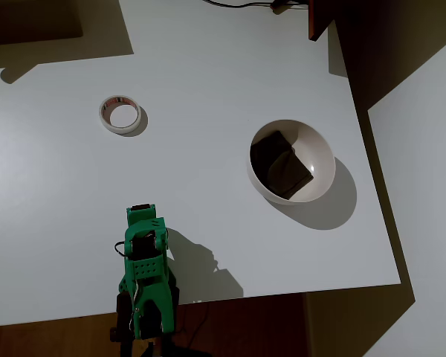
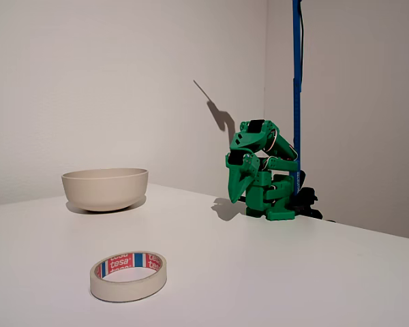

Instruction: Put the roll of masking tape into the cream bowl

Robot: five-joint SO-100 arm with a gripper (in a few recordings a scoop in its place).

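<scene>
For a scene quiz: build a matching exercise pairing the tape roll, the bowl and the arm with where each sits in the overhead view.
Things:
1. roll of masking tape
2. cream bowl
3. green arm

Places in the overhead view:
A. at the bottom edge of the table, folded up
B. upper left, lying flat
C. right of centre, holding a dark square patch

Pairs: 1-B, 2-C, 3-A
</scene>
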